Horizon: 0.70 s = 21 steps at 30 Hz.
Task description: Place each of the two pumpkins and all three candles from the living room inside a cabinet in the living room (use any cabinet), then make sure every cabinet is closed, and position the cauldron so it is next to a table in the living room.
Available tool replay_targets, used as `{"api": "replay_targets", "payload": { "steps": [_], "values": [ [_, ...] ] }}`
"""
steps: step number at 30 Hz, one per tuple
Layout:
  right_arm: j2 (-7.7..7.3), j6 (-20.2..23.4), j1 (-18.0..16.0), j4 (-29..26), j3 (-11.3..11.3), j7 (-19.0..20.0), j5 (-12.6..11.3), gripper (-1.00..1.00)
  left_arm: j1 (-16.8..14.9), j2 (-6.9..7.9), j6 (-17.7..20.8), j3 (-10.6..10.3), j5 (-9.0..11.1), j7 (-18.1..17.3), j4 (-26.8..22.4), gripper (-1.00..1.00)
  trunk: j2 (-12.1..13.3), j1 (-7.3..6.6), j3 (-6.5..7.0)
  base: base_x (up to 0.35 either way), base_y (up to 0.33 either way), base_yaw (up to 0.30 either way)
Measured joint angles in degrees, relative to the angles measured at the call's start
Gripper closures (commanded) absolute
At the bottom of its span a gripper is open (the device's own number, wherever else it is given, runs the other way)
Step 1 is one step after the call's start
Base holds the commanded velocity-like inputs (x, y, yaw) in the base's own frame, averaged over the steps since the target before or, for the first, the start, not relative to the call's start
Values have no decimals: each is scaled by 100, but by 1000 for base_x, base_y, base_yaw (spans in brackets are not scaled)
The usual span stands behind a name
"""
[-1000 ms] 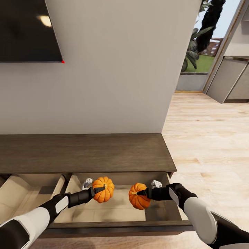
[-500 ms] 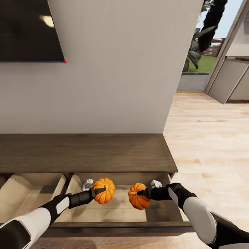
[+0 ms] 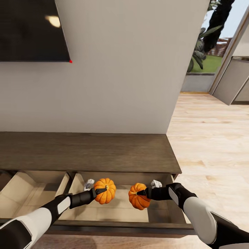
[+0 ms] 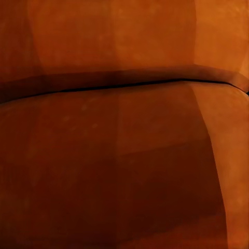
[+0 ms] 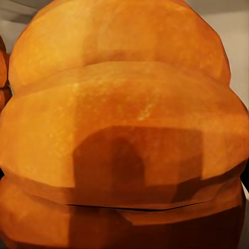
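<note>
Both my arms reach forward and inward, forearms low, wrists angled toward each other. My left gripper (image 3: 100, 190) is clamped on a pumpkin (image 3: 105, 190), and my right gripper (image 3: 141, 194) is clamped on the other pumpkin (image 3: 137, 200), the two held near each other.

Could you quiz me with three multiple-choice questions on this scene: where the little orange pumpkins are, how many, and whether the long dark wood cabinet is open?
1. Where are the ribbed orange pumpkins?
A. On the floor
B. Held above the open drawer
C. On the cabinet top

2. How many pumpkins show?
A. One
B. Two
C. Four

3. The dark brown wood-grain cabinet's drawer is:
A. Pulled open
B. Shut
C. Missing

Answers: 1 B, the left gripper holds the left pumpkin and the right gripper the right pumpkin over the beige drawer. 2 B, one per gripper. 3 A, the cabinet shows its pale inside.
</note>
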Motion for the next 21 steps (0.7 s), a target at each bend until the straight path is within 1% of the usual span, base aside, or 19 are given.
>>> {"api": "replay_targets", "payload": {
  "steps": [15,20,21],
  "values": [
    [-19,10,1,-7,2,3,-8,100,0,-22,4,-1,9,2,-13,100,0,0,-132,0,0,0],
    [-22,41,-6,-37,3,-13,-8,100,-12,-1,29,25,10,-6,-24,100,0,0,-177,0,0,0],
    [-13,61,-31,-40,5,-19,-11,100,-27,7,65,66,3,-5,-32,100,0,0,-186,0,0,0]
  ]
}}
